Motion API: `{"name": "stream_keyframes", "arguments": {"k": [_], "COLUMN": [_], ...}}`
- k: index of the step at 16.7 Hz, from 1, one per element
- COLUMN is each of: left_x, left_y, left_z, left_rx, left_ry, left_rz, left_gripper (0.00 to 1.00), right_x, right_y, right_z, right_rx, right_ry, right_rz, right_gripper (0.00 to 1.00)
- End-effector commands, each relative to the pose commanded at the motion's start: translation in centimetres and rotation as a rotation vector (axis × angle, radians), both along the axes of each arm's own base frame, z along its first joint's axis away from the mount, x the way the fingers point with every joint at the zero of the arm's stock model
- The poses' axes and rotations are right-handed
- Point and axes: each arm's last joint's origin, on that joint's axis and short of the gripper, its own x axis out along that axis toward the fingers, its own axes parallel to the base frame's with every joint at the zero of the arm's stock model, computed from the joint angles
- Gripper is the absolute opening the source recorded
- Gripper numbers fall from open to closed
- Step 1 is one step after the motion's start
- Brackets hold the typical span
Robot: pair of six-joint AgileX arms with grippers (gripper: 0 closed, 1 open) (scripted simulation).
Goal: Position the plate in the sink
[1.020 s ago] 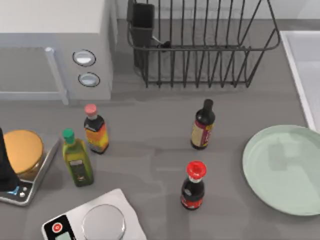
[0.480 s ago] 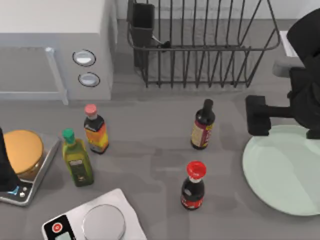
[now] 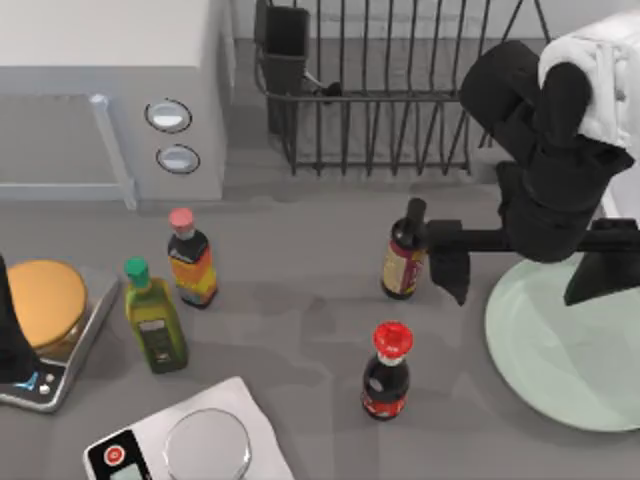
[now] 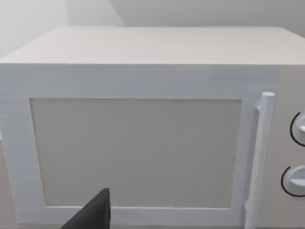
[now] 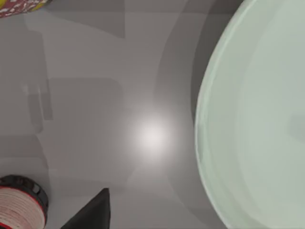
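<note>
Top view, right gripper (image 3: 520, 272) over the plate's (image 3: 560, 360) left rim, jaws spread wide, empty, left arm (image 3: 12, 340) parked at table's left edge.

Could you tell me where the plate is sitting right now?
The plate lies flat on the table's right side in the top view, right of the red-capped bottle, under the open right gripper.

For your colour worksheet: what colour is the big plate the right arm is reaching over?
Pale mint green; the plate shows best in the top view.
</note>
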Motion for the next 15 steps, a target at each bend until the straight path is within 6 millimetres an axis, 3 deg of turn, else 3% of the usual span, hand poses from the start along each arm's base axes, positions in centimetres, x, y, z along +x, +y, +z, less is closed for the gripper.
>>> {"name": "stream_keyframes", "arguments": {"k": [6, 15], "left_x": [0.0, 0.0], "left_y": [0.0, 0.0], "left_z": [0.0, 0.0], "left_rx": [0.0, 0.0], "left_ry": [0.0, 0.0], "left_rz": [0.0, 0.0], "left_gripper": [1.0, 1.0], "right_x": [0.1, 0.5], "right_y": [-0.3, -1.1], "right_z": [-0.4, -8.9], "right_rx": [-0.005, -0.047], "right_ry": [0.004, 0.044], "right_rz": [-0.007, -0.031], "right_gripper": [1.0, 1.0]}}
